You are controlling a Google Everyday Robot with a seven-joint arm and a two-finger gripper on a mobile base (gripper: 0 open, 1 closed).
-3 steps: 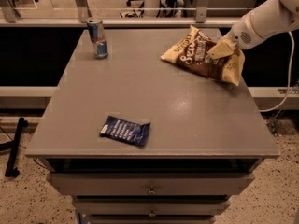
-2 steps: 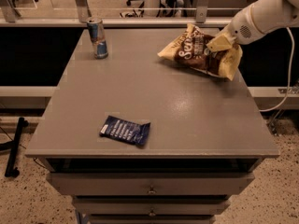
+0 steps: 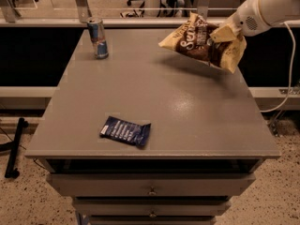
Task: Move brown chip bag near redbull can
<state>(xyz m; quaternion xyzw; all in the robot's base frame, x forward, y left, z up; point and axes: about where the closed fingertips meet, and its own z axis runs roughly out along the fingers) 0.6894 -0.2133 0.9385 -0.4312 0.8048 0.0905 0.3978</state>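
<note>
- Above the back right corner of the grey table (image 3: pixel 164 102), my white gripper (image 3: pixel 221 32) pinches the big crinkly brown-and-yellow chip bag (image 3: pixel 197 45) in the air.
- The slim blue-and-silver redbull can (image 3: pixel 97 37) stands at the back left corner.

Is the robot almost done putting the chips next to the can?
About halfway. Done: the gripper is shut on the brown chip bag. In hand: the bag hangs in the air above the far right of the table. Left: carry it across to the redbull can at the far left corner and set it down there.
</note>
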